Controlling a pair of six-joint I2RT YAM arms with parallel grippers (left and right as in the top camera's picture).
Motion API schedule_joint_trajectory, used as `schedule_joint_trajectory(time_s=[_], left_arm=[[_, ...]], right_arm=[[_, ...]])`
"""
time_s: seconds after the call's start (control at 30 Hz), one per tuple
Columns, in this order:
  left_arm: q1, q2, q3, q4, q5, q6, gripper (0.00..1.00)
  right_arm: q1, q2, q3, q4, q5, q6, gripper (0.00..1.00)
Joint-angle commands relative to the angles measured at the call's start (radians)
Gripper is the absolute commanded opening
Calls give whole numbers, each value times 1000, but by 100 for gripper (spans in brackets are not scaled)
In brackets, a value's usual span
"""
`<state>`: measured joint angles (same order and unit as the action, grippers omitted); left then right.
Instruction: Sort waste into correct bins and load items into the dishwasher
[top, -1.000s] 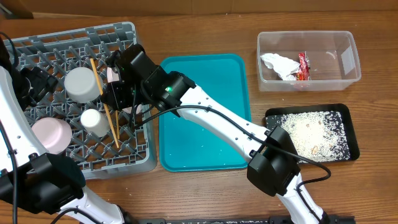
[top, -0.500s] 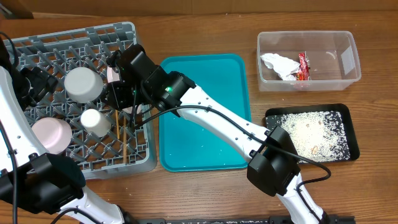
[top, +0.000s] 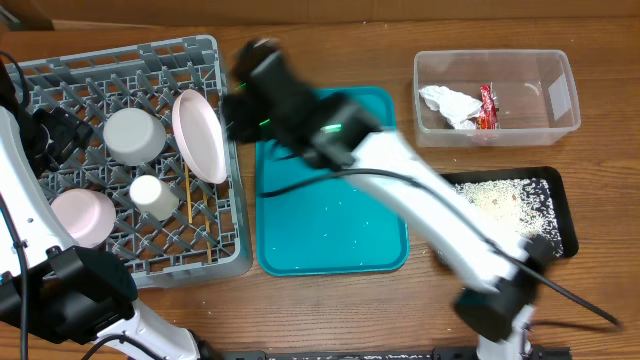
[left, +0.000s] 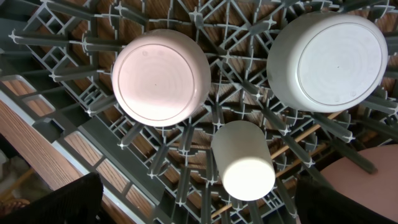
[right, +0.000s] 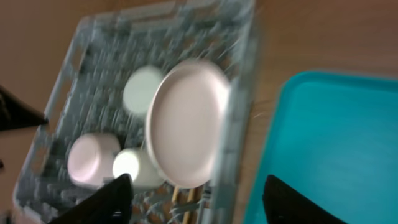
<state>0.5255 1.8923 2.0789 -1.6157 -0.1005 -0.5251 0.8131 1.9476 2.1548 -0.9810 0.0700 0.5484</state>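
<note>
The wooden desk (top: 330, 310) carried everything. At the left of the overhead frame sat the grey dish rack (top: 120, 60), with the teal tray (top: 330, 230) just beside it in the middle. The right arm (top: 400, 180) stretched, motion-blurred, from the lower right across the teal tray toward the upper middle. The left arm (top: 25, 220) ran along the left edge.

The clear tub (top: 560, 95) stood at the upper right and the black tray (top: 555, 185) below it.

Inside the rack, the whitish-pink plate (top: 200, 135) stood tilted on its edge near the right wall. An upturned grey-white bowl (top: 132, 136) sat left of the plate, and an upturned pink bowl (top: 82, 215) lay toward the lower left. The small white cup (top: 152, 196) sat between the two bowls, bottom up. The wooden chopsticks (top: 188, 195) lay on the lattice floor just right of the cup.

The right claw (right: 199, 199) was released, its dark fingers wide apart with nothing between them, above the rack's right wall. The left claw (left: 202, 208) was likewise spread and empty over the bowls and cup.

The crumpled napkin (top: 448, 105) and the red wrapper (top: 487, 105) lay side by side in the clear tub. Pale rice crumbs (top: 505, 210) were scattered in the black tray.
</note>
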Motion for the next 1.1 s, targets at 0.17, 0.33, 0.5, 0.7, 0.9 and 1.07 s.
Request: schedule_joint_trajectory(time_s=[0.17,0.33,0.5,0.7,0.9,1.07], left_arm=[[-2,-8,15,1,1,-14,100],[-2,-8,15,1,1,-14,100],[-2,-8,15,1,1,-14,100],[-2,-8,15,1,1,-14,100],[-2,-8,15,1,1,-14,100],[-2,-8,15,1,1,-14,100]], right_arm=[[-222,-256,20,-272,132,6,82],[-312,-339,20,-445,132,45,83],[-367,-417,19,-626,167,52,86],[-370,-513,-6,-713,148,18,91],[-370,-650,-71,-713,100,-33,100],[-370,-805,-182,-713,-2,-33,100]])
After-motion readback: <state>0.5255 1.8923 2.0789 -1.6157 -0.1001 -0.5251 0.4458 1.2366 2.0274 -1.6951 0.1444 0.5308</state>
